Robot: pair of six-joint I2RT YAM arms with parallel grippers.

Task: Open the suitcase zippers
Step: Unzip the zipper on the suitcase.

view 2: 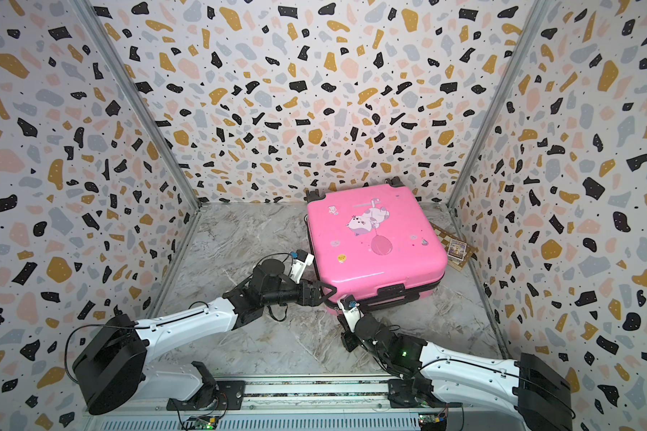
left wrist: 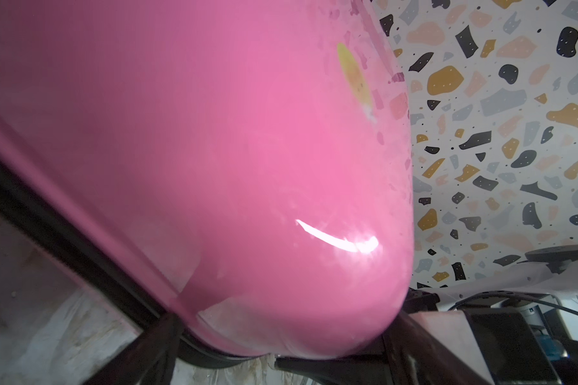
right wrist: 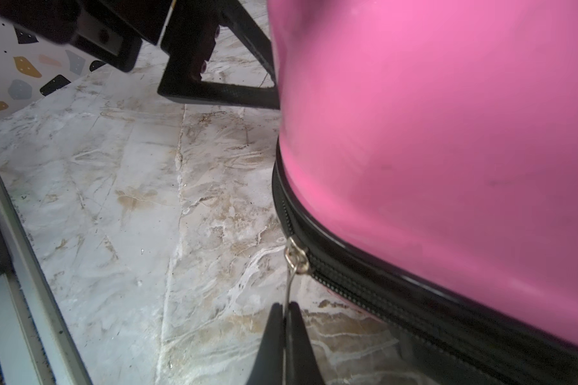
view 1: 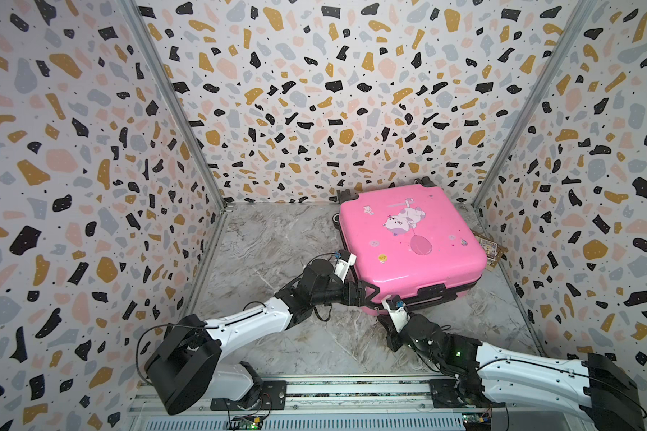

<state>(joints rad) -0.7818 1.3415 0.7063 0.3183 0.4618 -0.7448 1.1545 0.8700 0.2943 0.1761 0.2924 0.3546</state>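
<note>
The pink suitcase lies flat at the back right of the marble floor, cat print up. Its black zipper band runs round the middle seam. My left gripper is open wide, its jaws straddling the case's near left corner. Low at that same corner, my right gripper is shut on the thin metal pull tab hanging from the silver zipper slider. In both top views the wrist camera hides the right fingertips.
A flat wooden chessboard pokes out from under the case by the right wall. Black wheels face the back wall. A black lock block sits on the front face. The arms' rail runs along the front edge.
</note>
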